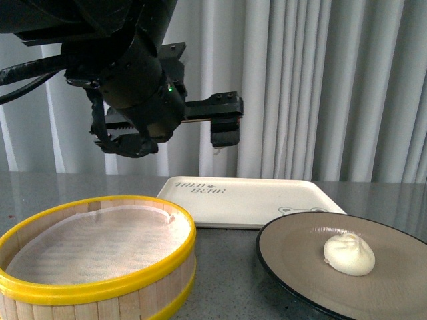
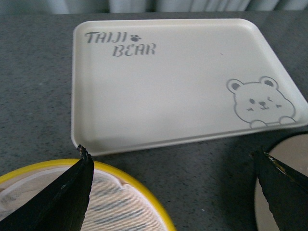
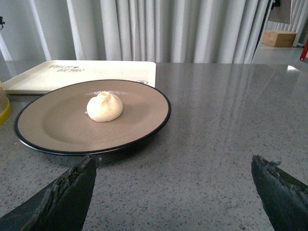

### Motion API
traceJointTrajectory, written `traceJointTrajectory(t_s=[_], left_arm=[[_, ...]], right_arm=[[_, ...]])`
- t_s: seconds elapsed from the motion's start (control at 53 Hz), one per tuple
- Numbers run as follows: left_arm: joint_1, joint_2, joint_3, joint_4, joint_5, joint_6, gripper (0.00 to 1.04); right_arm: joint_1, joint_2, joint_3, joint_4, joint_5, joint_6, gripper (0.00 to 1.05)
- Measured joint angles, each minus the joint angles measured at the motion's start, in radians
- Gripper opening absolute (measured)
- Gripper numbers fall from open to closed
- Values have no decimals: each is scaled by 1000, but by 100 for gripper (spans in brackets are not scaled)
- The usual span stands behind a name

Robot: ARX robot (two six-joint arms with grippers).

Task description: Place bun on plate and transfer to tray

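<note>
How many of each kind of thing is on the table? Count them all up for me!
bun: 1
plate: 1
tray: 1
steamer basket: 1
Total: 4 things

Around plate [image 1: 293,263]: tray [image 1: 253,200] just behind; steamer basket [image 1: 100,288] near on left; open counter [image 3: 231,120] on right and front. On plate, only bun [image 1: 349,254] stands.
</note>
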Motion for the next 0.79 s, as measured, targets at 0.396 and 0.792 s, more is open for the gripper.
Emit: traceJointTrajectory(t_s=[0.396, 0.792], left_arm=[[51, -236, -538, 751, -201, 150, 61], [221, -557, -1108, 983, -47, 179, 4]], right_arm=[[0, 0, 0, 0, 2, 0, 96], [0, 0, 0, 0, 0, 0, 96]])
